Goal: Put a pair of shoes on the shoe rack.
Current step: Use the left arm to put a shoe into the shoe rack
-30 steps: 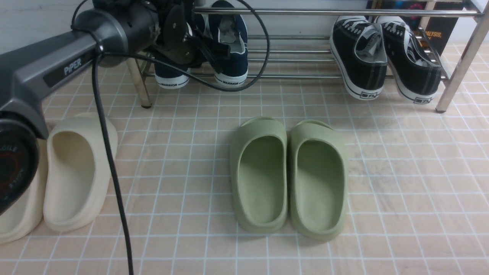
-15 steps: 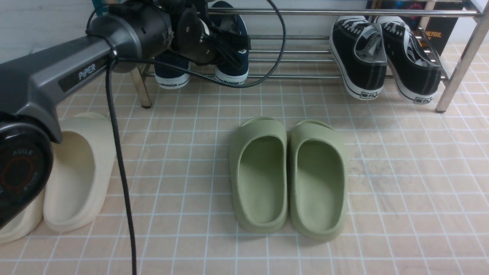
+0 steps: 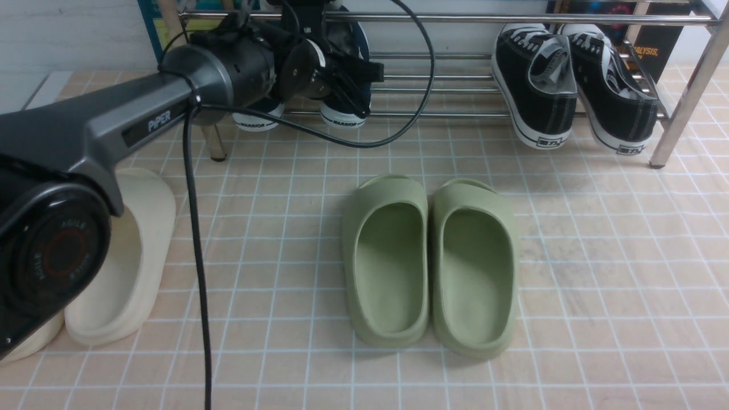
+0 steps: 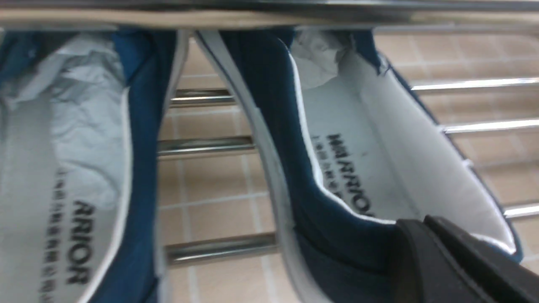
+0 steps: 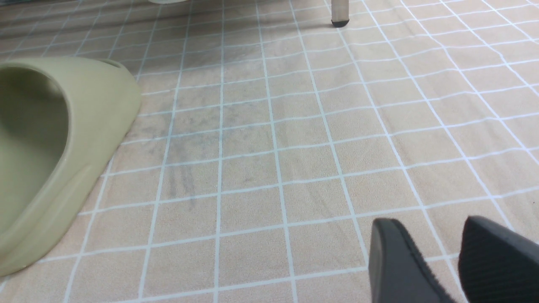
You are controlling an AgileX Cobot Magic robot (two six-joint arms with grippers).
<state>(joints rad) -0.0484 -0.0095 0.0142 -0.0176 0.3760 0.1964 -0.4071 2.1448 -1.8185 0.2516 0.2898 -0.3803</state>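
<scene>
Shoes (image 4: 145,168) sit on the rack (image 3: 512,19), left pincer (image 4: 417,221) narrow at one heel (image 4: 353,240), right pincer (image 5: 429,221) parted.

green slides (image 3: 388,262): side by side, floor | black sneakers (image 3: 538,85): laced, white-soled

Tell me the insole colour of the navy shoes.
Light grey insole, clearest in the left wrist view.

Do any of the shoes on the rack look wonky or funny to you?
The black lace-up sneakers look a bit funny: both sit askew on the shoe rack, heels angled toward the robot's right. Nothing looks spilled.
</scene>
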